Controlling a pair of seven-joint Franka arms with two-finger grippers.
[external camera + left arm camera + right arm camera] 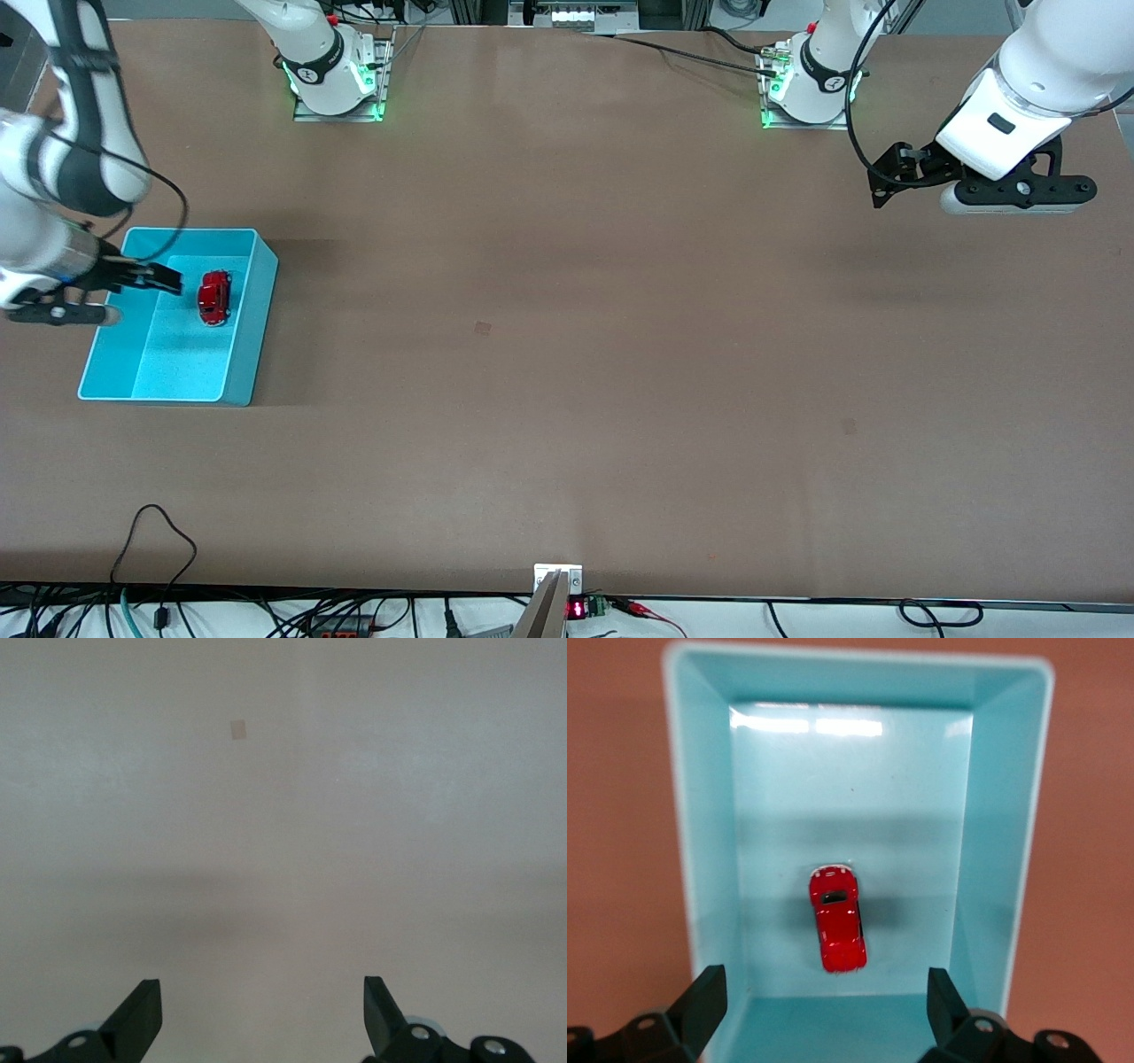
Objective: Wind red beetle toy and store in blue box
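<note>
Toward the right arm's end of the brown surface point(567, 354) sat the blue box point(244, 354), the red beetle toy point(213, 297) resting inside, apparently stored. Above it hung the right pincer point(168, 280), spread and empty. The left pincer point(881, 182), likewise spread, waited over bare surface.

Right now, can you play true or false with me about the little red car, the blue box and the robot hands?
1. The red beetle toy lies inside the blue box. True.
2. The right gripper is squeezing the toy. False: its fingers are open above the box, and the toy lies free on the box floor.
3. The left gripper is open over bare table. True.
4. The blue box is at the left arm's end of the table. False: it is at the right arm's end.
5. The toy is lying on its roof. False: its roof faces up.
</note>
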